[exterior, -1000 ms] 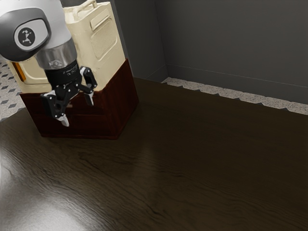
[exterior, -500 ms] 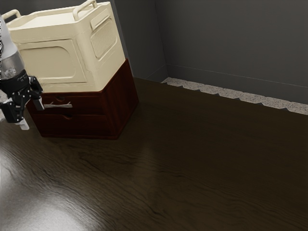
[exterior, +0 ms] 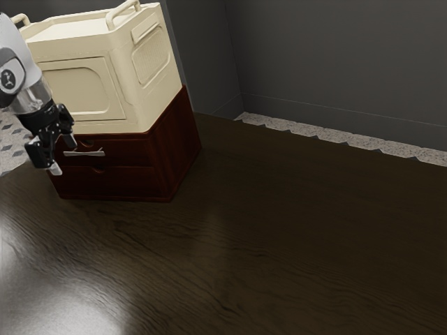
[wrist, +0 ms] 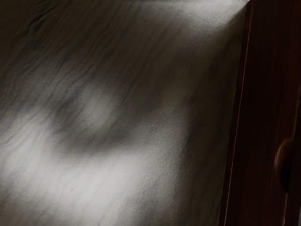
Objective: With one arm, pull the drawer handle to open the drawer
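Dark wood table, wide gripper, pale handle

Brown-black grain spans the lower frame. Cream box sits upper left, on a red-brown cabinet; its upper drawer lies flush. Near the left edge, the black gripper tilts downward, fingers standing well apart. Just beside the fingertips, toward the exterior view's right, most of the handle runs across the drawer's face; whether they touch, I cannot tell.

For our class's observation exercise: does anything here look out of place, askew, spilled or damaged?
Nothing stands out: the cream box sits squarely on the dark red drawer unit, and the pale patch on the table looks like glare, not a spill.
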